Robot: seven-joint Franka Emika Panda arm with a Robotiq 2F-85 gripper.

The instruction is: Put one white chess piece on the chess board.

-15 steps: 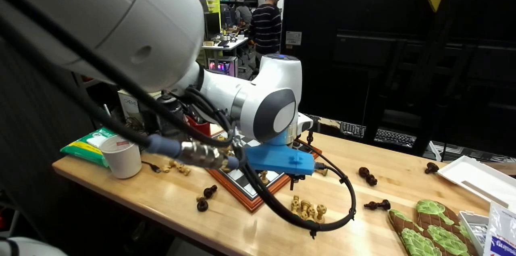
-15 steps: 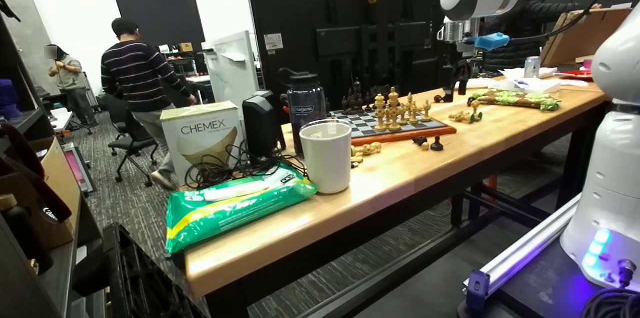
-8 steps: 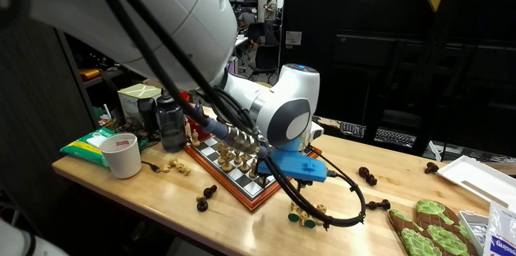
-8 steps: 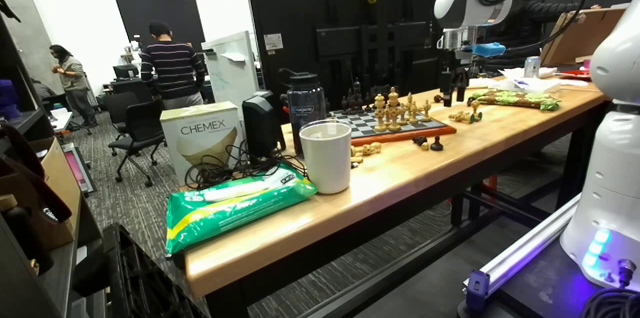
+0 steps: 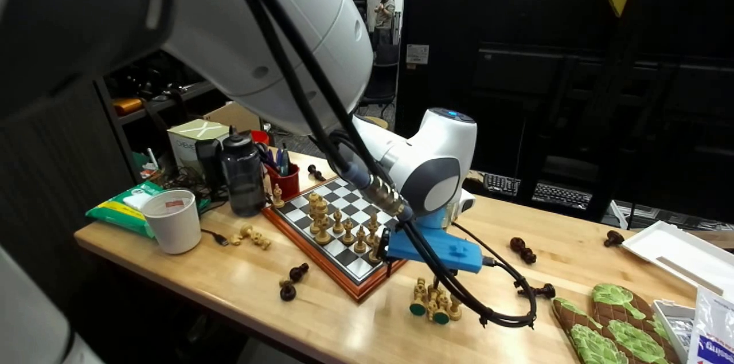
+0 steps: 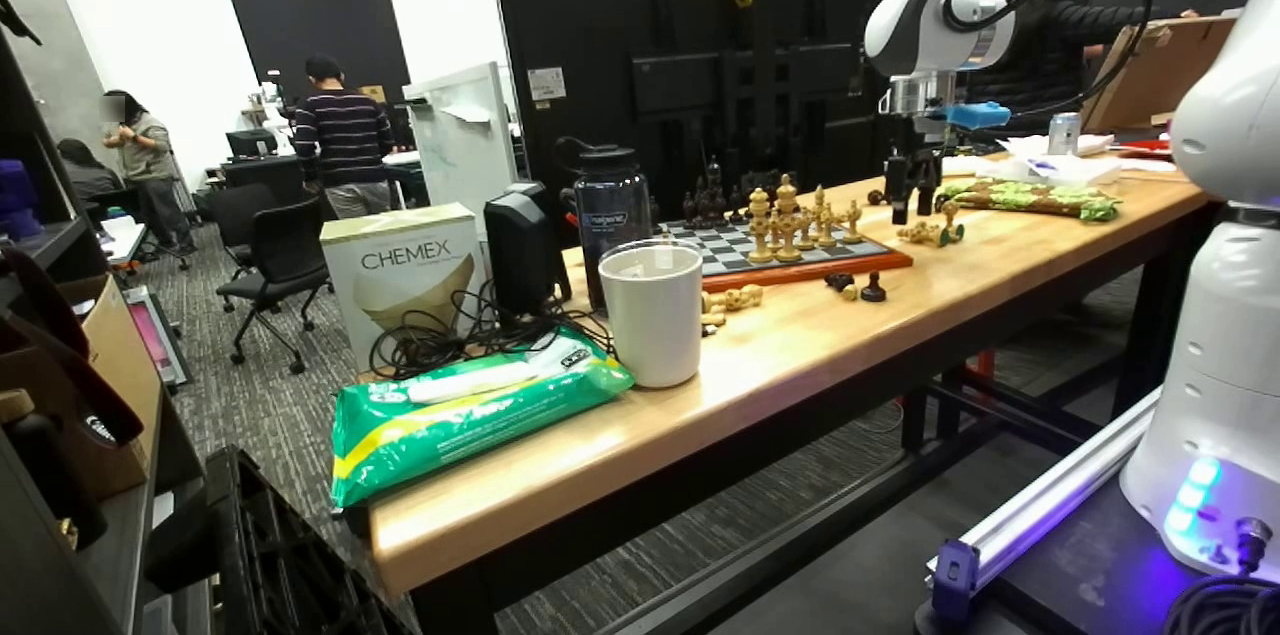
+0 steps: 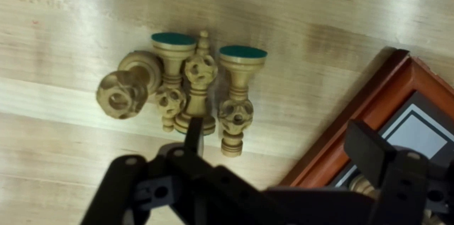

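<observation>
Room at right, crowding at left

By the wrist view, the step in hand looks like lining up a grasp; which pale piece is meant I cannot tell. Left of centre an upright pale piece (image 7: pixel 122 94) stands with its foot just beside a lying second piece (image 7: pixel 172 79), and a third piece (image 7: pixel 199 92) lies close along that. The claw (image 7: pixel 278 140) hangs with fingers well apart, holding nothing; its left-of-frame finger (image 7: pixel 194 138) shows in front of the third's foot. Next right lies a fourth piece (image 7: pixel 238 92), probably the easiest to take: slip that finger into the thin gap on its left, then close across the ringed neck rather than the round head. Further right, bare desk (image 7: pixel 301 94) gives room for the right-of-frame finger (image 7: pixel 369 152), which shows in front of the raised rim of the chess board (image 7: pixel 386 97), lower right; going straight down could knock it.

In an exterior view, the desk's front edge runs through the lower left, well apart from the four. Standing pale pieces (image 5: pixel 322 232) crowd the board at mid-frame, with bare squares above them; the arm (image 5: pixel 332 37) hides some of its right. A dark piece (image 5: pixel 546 291) and oven mitts (image 5: pixel 631 335) lie at right.
</observation>
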